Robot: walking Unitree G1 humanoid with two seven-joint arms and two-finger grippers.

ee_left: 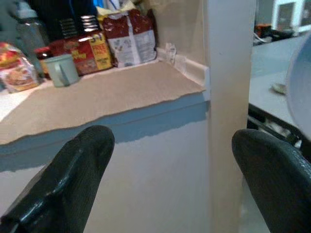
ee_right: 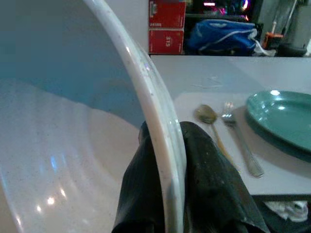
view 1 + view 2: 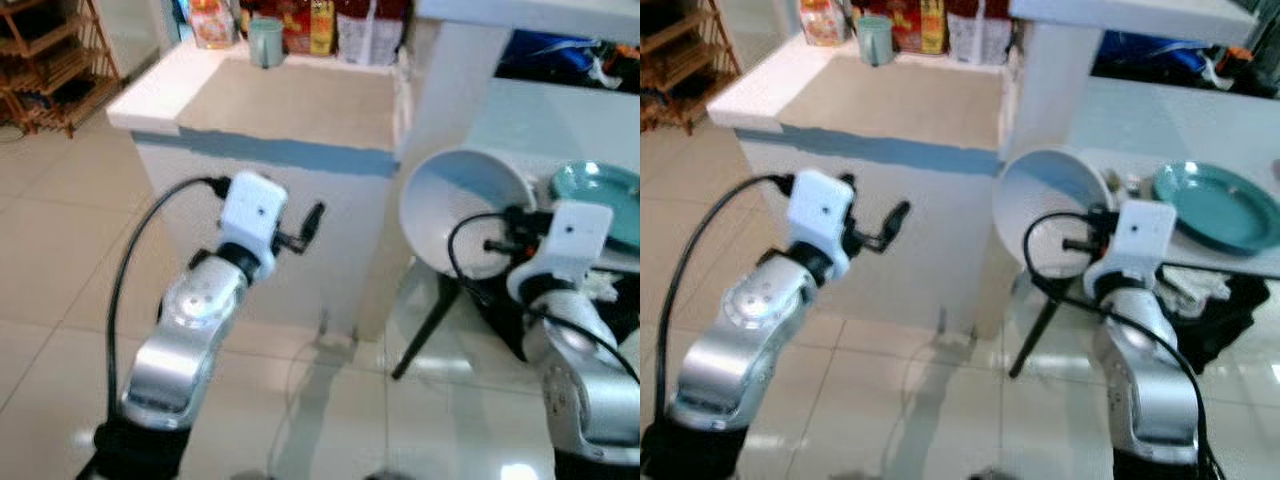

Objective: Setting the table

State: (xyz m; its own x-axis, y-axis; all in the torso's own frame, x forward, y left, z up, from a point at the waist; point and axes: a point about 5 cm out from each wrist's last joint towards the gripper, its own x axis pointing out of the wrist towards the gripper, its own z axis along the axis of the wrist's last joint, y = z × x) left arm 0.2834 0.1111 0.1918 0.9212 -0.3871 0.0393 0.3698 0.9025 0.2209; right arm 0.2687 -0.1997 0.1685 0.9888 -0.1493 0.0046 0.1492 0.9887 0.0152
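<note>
My right gripper [image 2: 163,160] is shut on the rim of a large white bowl [image 3: 455,205], holding it tilted on edge beside the white table [image 3: 1160,120]. On that table lie a teal plate [image 3: 1215,205], a spoon [image 2: 209,116] and a fork [image 2: 240,141], just beyond the bowl. My left gripper [image 3: 300,228] is open and holds nothing, raised in front of the white counter [image 3: 290,110].
A green mug [image 3: 265,42] and food packets [image 3: 320,25] stand at the back of the counter. A wooden rack [image 3: 45,60] is at the far left. Black table legs [image 3: 425,330] and a dark heap [image 3: 1225,310] sit under the table. Tiled floor lies below.
</note>
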